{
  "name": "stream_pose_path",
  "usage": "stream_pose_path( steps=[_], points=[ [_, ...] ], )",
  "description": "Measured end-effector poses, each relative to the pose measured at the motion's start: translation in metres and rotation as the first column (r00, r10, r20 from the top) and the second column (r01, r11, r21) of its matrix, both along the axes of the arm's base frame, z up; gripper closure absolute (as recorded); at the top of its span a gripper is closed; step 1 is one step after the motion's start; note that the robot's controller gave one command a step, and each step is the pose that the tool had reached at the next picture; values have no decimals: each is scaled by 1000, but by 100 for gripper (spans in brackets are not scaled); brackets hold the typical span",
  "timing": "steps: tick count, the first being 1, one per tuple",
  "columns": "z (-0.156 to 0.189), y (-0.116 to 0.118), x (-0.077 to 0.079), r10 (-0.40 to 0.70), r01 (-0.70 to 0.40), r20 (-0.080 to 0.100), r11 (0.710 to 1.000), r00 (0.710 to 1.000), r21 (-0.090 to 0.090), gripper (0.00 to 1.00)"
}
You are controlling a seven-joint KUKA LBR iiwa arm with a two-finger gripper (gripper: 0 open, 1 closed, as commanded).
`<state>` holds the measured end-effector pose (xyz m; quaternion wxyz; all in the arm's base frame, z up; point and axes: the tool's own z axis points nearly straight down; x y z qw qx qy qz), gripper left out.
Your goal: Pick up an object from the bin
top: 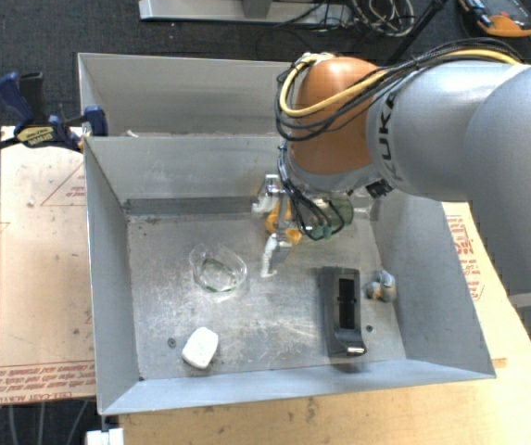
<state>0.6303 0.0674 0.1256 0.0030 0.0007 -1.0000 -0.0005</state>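
Camera view: jaws near clear round cup (219, 272) mid bin (107, 248); cannot tell if open.

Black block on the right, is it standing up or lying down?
Lying down. The black block rests flat, lengthwise, on the bin floor.

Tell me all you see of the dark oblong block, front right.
The dark oblong block lies flat on the bin floor, front right, long side running back to front. Dark grey, with a black slot along its top and a pale glint at its near end. Nothing touches it; a small pale thing lies apart to its right, the hand apart to its back left.
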Motion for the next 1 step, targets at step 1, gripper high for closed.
stream_pose_path(
  steps=[1],
  points=[
    [5,0,2,-1,1,7,1000,1000,0,0]
  ],
)
